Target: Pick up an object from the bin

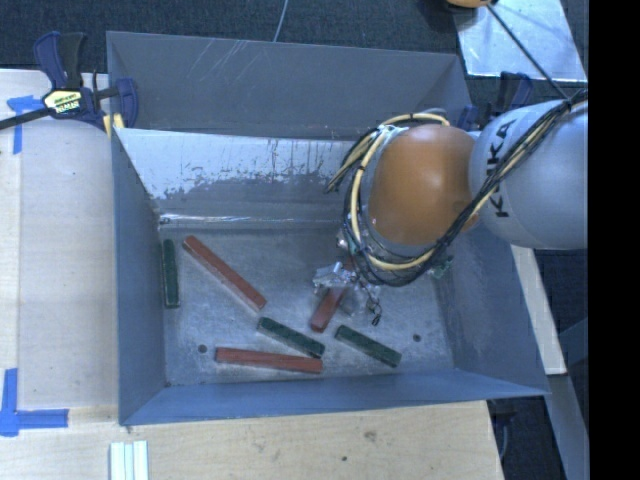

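Closest to me, just inside the front wall of the grey metal bin [300, 396], a long reddish-brown flat bar [268, 361] lies almost level along the floor. Right behind it sits a dark green flat bar [290, 336], slanting down to the right, its lower end near the reddish one's right tip. A little to the right and apart from both lies a second dark green bar [367, 346], slanted the same way. What the bars are made of I cannot say.

Further in, near the middle of the floor, a short reddish-brown bar [324, 313] stands steeply slanted, and its upper end runs up into the metal parts of the gripper [342, 286], which is right down at the floor on top of it. From here I cannot tell whether the gripper is clamped on that bar or spread around it; the wrist hides too much.

Off to the left, well apart from the gripper, a long reddish-brown diagonal bar [222, 271] slopes down to the right, and beside it a dark green upright bar [170, 273] lies close along the left wall.

Above the gripper bulges the rounded orange cover [420, 183], looped with yellow and black cables [362, 163], and behind it the silver arm [535, 183] leads off over the right rim.
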`<state>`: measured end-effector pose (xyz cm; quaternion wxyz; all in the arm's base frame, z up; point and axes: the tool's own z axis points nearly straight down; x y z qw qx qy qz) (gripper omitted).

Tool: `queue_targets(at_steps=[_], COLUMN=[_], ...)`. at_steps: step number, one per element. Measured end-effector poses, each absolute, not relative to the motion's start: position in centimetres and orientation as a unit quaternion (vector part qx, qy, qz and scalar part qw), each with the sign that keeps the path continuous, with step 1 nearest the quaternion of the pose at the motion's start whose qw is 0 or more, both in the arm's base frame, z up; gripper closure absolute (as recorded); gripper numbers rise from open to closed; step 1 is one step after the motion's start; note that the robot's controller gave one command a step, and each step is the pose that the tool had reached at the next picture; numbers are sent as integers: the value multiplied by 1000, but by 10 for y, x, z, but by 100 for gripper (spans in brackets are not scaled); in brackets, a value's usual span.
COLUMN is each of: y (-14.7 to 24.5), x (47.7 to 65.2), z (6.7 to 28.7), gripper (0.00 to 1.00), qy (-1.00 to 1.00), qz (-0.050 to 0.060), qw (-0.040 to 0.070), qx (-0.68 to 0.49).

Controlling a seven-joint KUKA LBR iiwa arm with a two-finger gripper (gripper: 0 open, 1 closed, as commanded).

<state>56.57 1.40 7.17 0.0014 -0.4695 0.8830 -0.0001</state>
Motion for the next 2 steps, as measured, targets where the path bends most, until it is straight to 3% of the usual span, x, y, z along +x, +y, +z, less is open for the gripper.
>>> queue_targets(at_steps=[1, 2], y=[14, -17], x=[566, 532], z=[72, 220], gripper=[100, 100], qy=[883, 885], qz=[0, 0], qw=[1, 2], qx=[-469, -465])
